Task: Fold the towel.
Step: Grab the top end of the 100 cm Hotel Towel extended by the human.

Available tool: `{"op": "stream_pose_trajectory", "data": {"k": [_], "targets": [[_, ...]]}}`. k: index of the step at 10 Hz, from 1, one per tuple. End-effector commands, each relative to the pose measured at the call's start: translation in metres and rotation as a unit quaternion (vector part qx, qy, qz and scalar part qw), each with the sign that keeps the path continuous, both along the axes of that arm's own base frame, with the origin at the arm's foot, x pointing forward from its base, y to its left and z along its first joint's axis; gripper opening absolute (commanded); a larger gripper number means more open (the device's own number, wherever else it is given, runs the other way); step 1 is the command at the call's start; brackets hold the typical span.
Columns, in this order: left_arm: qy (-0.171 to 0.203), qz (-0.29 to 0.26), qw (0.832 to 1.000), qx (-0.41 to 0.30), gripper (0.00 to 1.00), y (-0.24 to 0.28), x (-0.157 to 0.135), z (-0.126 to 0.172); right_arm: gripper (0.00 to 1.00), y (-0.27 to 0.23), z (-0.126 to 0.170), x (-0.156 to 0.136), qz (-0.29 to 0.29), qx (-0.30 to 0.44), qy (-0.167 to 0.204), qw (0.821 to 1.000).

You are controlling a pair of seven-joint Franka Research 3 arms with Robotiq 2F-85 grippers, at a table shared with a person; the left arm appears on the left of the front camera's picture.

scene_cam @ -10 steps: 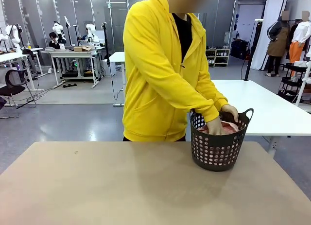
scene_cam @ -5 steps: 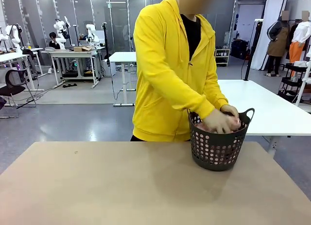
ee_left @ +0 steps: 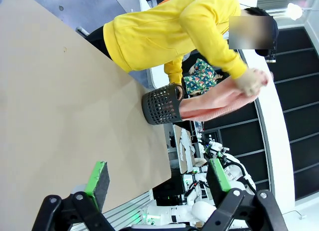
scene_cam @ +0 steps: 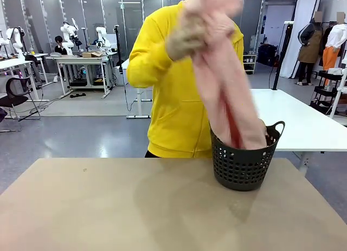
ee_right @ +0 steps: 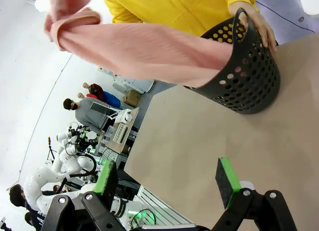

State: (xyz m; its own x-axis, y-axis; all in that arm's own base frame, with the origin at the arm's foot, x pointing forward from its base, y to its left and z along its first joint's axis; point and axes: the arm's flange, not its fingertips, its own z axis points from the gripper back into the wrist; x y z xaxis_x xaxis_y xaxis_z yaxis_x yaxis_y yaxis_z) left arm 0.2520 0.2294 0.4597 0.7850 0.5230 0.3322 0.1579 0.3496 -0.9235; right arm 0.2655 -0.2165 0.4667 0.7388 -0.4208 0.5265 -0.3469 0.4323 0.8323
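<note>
— Salmon-pink terry, the towel (scene_cam: 227, 94) hangs limp from the person's raised hand (scene_cam: 187, 37), its lower end in the black basket (scene_cam: 241, 167) at the far right of the bench (scene_cam: 108, 207). How will it handle for us?
— Light, soft, no stiffness, we judge; it will sag and bunch. The nap should not slip. We'd take the corners once it lies flat. Our left hand (ee_left: 158, 177) and right hand (ee_right: 167, 180) both gape wide, holding nothing.
</note>
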Motion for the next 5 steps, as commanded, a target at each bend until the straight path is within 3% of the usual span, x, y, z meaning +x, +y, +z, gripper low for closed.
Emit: {"op": "stream_pose_trajectory", "data": {"k": [1,5], "targets": [[-0.007,-0.005,1.0,-0.001,1.0,0.001,-0.0007,0.0003,1.0,-0.0018,0.0015,0.0018,0.0,0.003,-0.009,1.0],[-0.007,-0.005,1.0,-0.001,1.0,0.001,-0.0007,0.0003,1.0,-0.0018,0.0015,0.0018,0.0,0.003,-0.009,1.0]]}}
